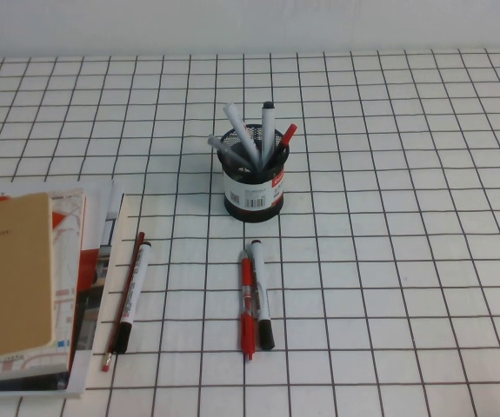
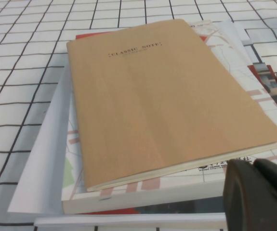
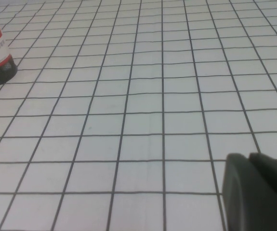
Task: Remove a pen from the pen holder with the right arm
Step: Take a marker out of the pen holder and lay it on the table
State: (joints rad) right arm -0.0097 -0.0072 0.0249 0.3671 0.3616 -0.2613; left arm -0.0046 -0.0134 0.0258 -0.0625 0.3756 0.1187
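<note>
Holder (image 1: 252, 184) upright mid-table, pens (image 1: 269, 130) inside, tips sticking out the top. Right gripper (image 3: 254, 192): over bare cloth (image 3: 143, 120), well apart from holder, shut tight, gripping nothing. Left gripper (image 2: 254, 192): over notebook (image 2: 167, 96) atop papers; open or shut, cannot tell. Red pen (image 1: 247, 300) and marker (image 1: 261, 300) loose near holder

Table (image 1: 406, 217): white top ruled with black grid lines.
Centre: black mesh pen holder (image 1: 253, 187), upright.
6 o'clock: red pen (image 1: 247, 304) and marker (image 1: 261, 295), side by side.
8 o'clock: second marker (image 1: 133, 295) beside red pencil (image 1: 123, 300).
9 o'clock: stack of books and papers (image 1: 93, 261).
</note>
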